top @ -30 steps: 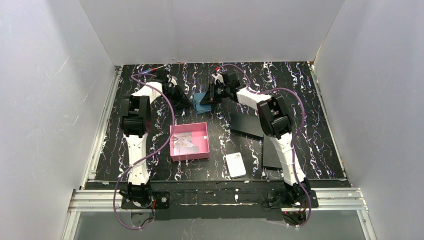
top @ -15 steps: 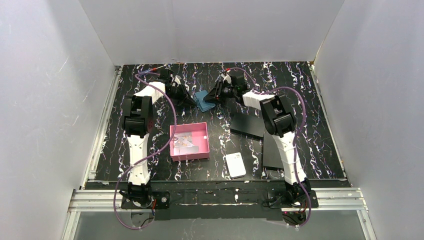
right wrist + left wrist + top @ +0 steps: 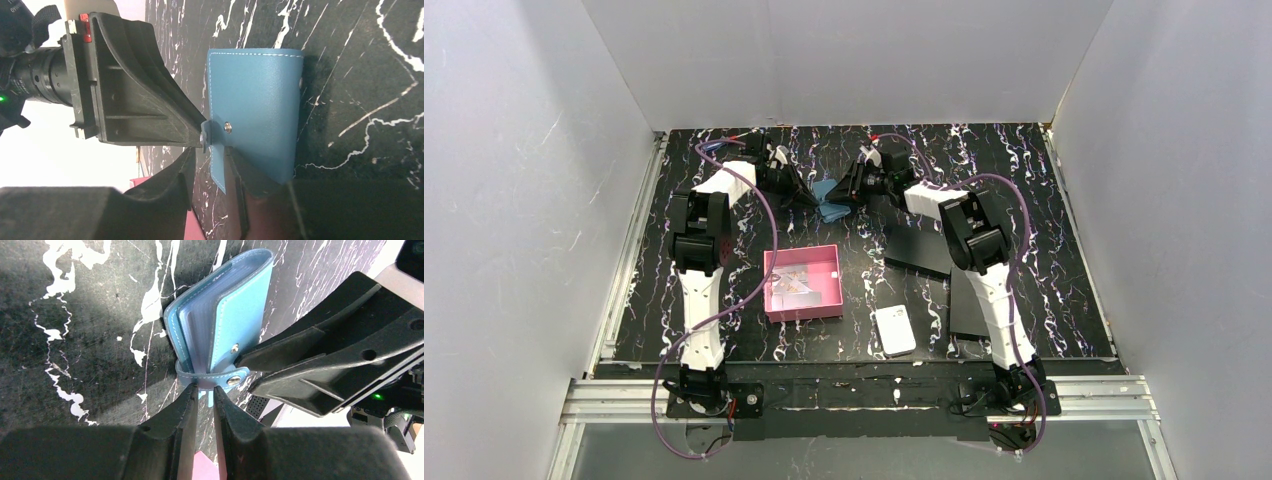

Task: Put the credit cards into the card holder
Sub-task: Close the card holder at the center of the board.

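Note:
The teal-blue card holder (image 3: 829, 201) lies at the back middle of the table between my two grippers. It is folded over, its snap strap (image 3: 216, 380) undone, and clear sleeves show inside (image 3: 200, 330). My left gripper (image 3: 204, 389) is pinched on the strap's loop from the left (image 3: 807, 197). My right gripper (image 3: 210, 152) stands open at the holder's right side (image 3: 848, 192). A corner of the front cover (image 3: 252, 100) hangs between its fingers. Pale credit cards (image 3: 796, 283) lie in the pink tray.
The pink square tray (image 3: 769, 290) sits near the table's middle. A white rounded block (image 3: 895, 330) lies in front of it to the right. Two flat black rectangles (image 3: 919, 248) (image 3: 969, 302) lie under the right arm. White walls close in three sides.
My right gripper's jaws have widened; it drew back to the right, then came in toward the card holder again. The left gripper kept its pinch and moved a little to the right and up.

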`<state>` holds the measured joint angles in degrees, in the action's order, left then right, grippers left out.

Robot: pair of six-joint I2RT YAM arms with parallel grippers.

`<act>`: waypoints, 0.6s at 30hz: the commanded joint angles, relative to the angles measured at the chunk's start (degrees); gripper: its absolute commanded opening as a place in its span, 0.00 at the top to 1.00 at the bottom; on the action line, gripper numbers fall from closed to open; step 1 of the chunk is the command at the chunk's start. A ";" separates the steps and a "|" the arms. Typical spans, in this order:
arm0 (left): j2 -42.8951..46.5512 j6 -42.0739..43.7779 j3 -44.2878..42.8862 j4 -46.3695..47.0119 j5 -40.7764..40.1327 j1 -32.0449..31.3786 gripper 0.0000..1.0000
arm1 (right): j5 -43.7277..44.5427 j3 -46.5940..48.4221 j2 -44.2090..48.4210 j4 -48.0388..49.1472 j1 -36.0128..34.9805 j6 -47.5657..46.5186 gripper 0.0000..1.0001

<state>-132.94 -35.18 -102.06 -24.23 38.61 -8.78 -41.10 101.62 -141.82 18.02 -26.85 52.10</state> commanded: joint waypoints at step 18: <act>-1.53 1.03 -3.70 -2.42 0.76 -0.94 0.84 | 1.27 5.38 -5.41 4.96 -2.02 2.98 0.76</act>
<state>-133.84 -35.05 -103.68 -25.23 38.57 -8.78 -40.64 104.38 -144.92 21.63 -27.66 54.76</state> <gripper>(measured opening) 0.162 0.269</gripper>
